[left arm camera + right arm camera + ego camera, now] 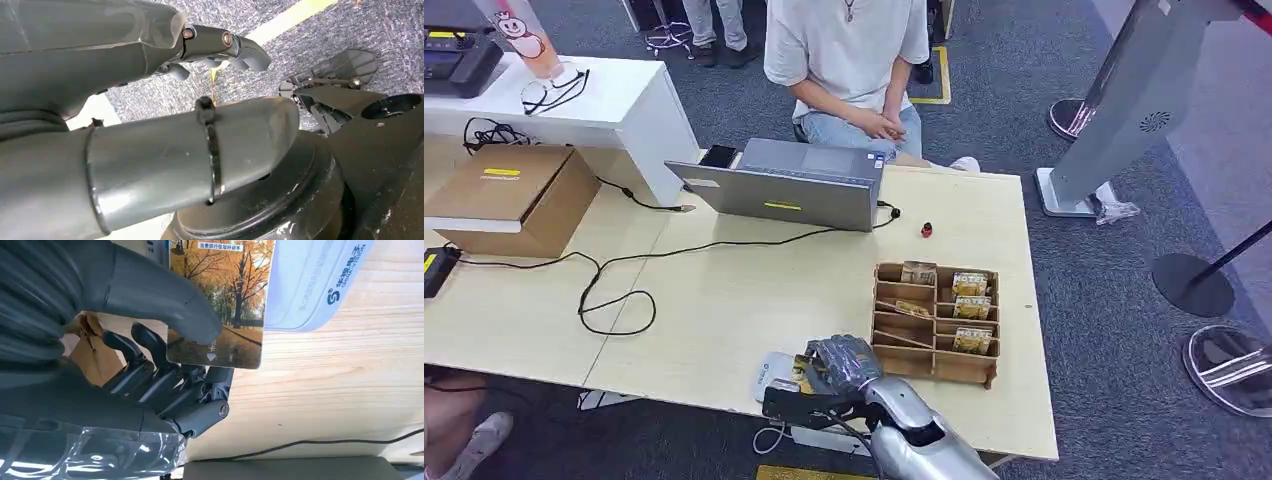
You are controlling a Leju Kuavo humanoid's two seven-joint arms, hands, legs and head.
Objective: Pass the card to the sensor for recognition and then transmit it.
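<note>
The right hand [150,365] pinches the card [220,305] between thumb and fingers, holding it over the white reader [315,280] so it registers. The left hand [150,150] hangs away from the reader, holding nothing, fingers loosely parted.

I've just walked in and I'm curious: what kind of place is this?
Probably a test or demo setup in a carpeted hall: a wooden table with a laptop, a white card reader and a divided card box.

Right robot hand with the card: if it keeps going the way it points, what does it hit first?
Likely the white card reader. The right robot hand holds the card with its far edge already at the reader on the table; depth is unclear, so contact can't be confirmed.
</note>
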